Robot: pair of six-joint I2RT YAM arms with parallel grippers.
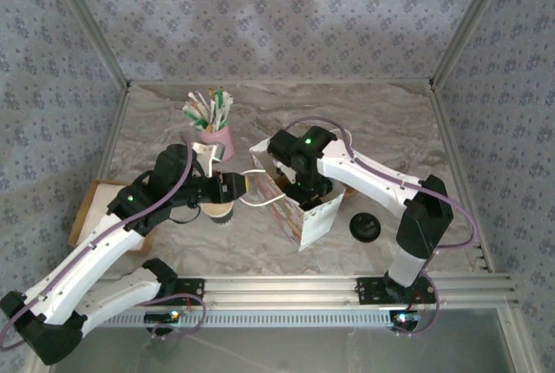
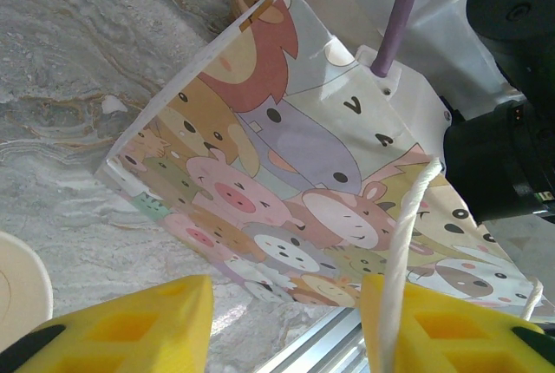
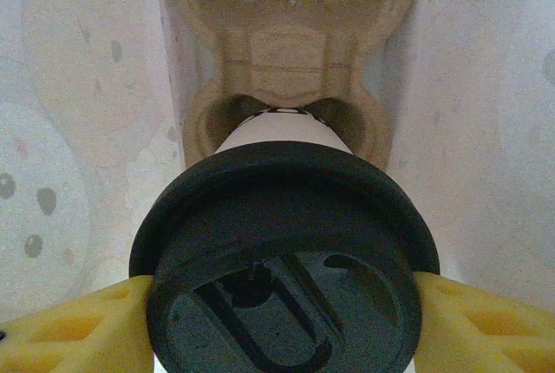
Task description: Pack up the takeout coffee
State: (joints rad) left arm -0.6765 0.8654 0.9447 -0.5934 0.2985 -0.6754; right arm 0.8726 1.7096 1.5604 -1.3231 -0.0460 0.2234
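Takeout coffee cup (image 3: 282, 173), white-walled with a black lid (image 3: 282, 260), seen from above in the right wrist view; it sits inside the paper bag (image 1: 314, 221), directly over a molded brown cup carrier (image 3: 290, 35) lying at the bag's bottom, though whether the cup's base has reached the carrier's socket cannot be told. The right claw (image 3: 282, 317) is clenched on the cup, one yellow finger (image 3: 78, 330) at each side just under the lid's rim. The top view shows the right arm reaching down into the bag's open mouth. The bag, printed with cartoon animals (image 2: 286, 182), stands upright on the marbled bench (image 1: 390, 121), near the middle. Its white rope handle (image 2: 403, 243) runs out toward the left claw (image 2: 286, 325), whose fingers stand apart, released, with the rope lying against the right-hand one; no firm pinch on the rope is visible. Just below the left claw in the top view stands a second, brown cup (image 1: 222, 212). Behind it, a pink holder (image 1: 217, 139) carries upright packets and sticks. A loose black lid (image 1: 365, 227) lies on the bench to the right of the bag, and a flat cardboard piece (image 1: 94, 204) lies at the bench's left edge.
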